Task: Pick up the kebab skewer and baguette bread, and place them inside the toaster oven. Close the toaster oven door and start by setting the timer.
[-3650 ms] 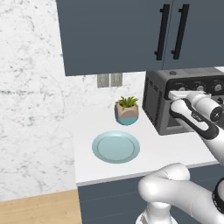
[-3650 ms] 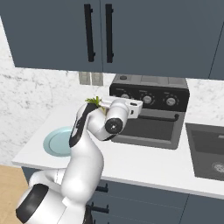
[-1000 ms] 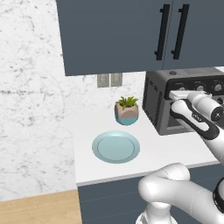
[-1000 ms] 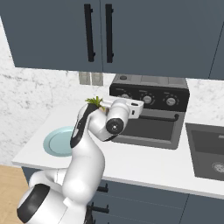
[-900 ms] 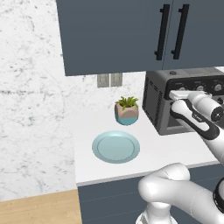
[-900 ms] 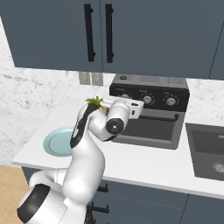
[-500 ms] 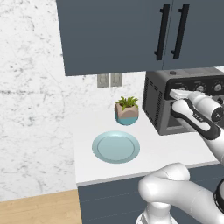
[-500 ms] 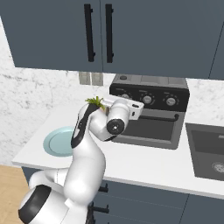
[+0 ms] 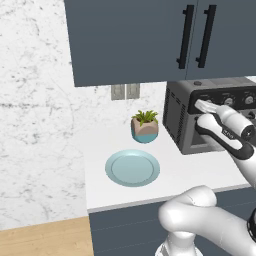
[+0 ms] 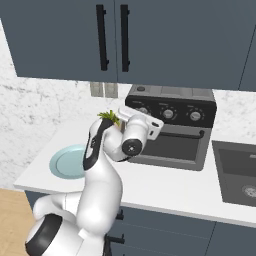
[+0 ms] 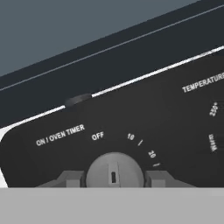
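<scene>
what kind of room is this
Most likely a home kitchen. A boxy dark grey toaster oven with three knobs stands on a white countertop, dark blue-grey wall cupboards with black bar handles hang above, and a dark sink sits beside it.

Matt black panel (image 11: pixel 131 118) and smooth grey plastic-looking knob (image 11: pixel 114 170) front the toaster oven (image 10: pixel 172 127); marble-patterned wall (image 9: pixel 40 100) behind.
</scene>
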Robot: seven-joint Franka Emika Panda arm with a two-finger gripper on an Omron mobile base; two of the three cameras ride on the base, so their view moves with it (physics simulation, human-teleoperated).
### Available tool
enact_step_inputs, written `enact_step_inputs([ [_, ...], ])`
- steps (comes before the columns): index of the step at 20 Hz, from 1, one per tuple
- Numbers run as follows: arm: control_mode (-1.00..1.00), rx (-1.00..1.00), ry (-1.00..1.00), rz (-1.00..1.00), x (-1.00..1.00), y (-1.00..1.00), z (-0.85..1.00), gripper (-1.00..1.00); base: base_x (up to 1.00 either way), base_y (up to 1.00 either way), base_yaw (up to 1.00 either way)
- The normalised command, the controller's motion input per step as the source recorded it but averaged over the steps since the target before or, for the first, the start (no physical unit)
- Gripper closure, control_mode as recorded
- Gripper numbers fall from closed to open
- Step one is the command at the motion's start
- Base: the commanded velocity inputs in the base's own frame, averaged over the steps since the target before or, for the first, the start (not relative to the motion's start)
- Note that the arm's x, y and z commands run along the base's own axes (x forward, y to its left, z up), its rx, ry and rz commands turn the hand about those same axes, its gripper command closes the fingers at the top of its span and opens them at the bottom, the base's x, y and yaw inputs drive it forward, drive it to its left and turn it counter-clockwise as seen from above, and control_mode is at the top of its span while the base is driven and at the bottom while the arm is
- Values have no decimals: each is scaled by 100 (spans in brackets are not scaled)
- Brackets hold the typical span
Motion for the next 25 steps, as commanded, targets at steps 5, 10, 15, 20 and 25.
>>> enact_step_inputs([
  [5,-100,17,-6,-5,0,0,0,100,0,0,0],
  [10,-100,16,-4,-6,0,0,0,100,0,0,0],
  [15,-100,16,-2,-6,0,0,0,100,0,0,0],
  [20,-100,15,0,-7,0,0,0,100,0,0,0],
  [25,-100,15,0,-8,0,0,0,100,0,0,0],
])
